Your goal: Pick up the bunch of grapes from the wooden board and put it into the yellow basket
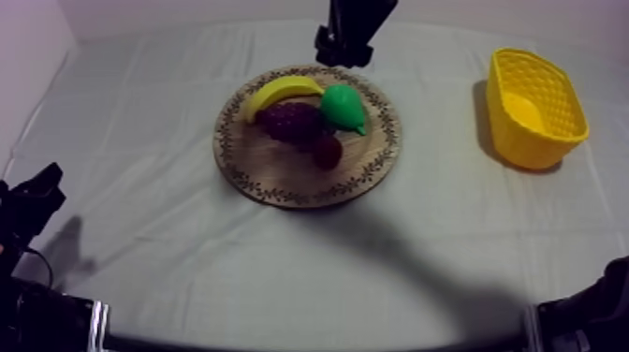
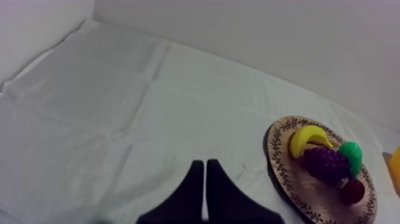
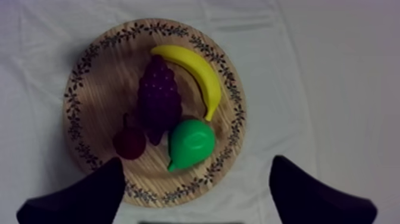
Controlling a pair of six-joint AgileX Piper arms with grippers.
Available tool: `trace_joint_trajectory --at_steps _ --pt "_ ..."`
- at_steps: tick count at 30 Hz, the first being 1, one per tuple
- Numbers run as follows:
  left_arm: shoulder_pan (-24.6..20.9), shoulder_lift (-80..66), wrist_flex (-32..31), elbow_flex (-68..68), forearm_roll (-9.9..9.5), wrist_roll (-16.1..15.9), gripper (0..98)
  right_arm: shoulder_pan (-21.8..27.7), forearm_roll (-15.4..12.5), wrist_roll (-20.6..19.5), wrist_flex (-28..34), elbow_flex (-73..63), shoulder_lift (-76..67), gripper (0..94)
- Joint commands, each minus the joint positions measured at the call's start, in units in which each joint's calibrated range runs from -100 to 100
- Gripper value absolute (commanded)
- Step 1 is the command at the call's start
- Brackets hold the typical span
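table [image 1: 178,271]: under a grey-white cloth. Clock directions are read looking down on it, with 12 o'clock at the far edge.
wooden board [image 1: 260,161]: round with a patterned rim, lying flat just past the table's middle toward 12 o'clock.
banana [image 1: 279,92]: yellow, curved along the board's rim from 10 to 12 o'clock.
pear [image 1: 343,108]: green, on the board at 1 o'clock, with its narrow end pointing toward 4 o'clock.
small red fruit [image 1: 327,150]: dark red, on the board just off centre toward 4 o'clock.
bunch of grapes [image 1: 292,120]: dark purple, lying on the board just off centre toward 11 o'clock. The banana touches it at its 11 o'clock side, the pear is at its 3 o'clock side and the small red fruit at its 5 o'clock end. Neither claw touches it.
yellow basket [image 1: 524,145]: upright at 3 o'clock from the board, well apart from it and near the table's edge.
right claw [image 3: 197,159]: hangs over the board's 12 o'clock rim. Its fingers are spread wide with nothing gripped, and the fruit lies below it.
left claw [image 2: 205,164]: low over the cloth at the table's 8 o'clock corner, well apart from the board. Its fingers are pressed together into a narrow wedge and grip nothing.
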Motion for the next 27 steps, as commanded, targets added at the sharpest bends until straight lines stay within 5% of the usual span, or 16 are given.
trace_joint_trajectory --at_steps 1,27 --pt "-0.01 0.0 -0.01 0.02 0.0 0.01 0.0 -0.22 -0.03 -0.08 -0.69 0.35 0.65 91.9" --pt "-0.01 0.0 -0.01 0.02 0.0 0.01 0.0 -1.09 0.76 -1.85 -13.25 1.1 20.33 91.8"
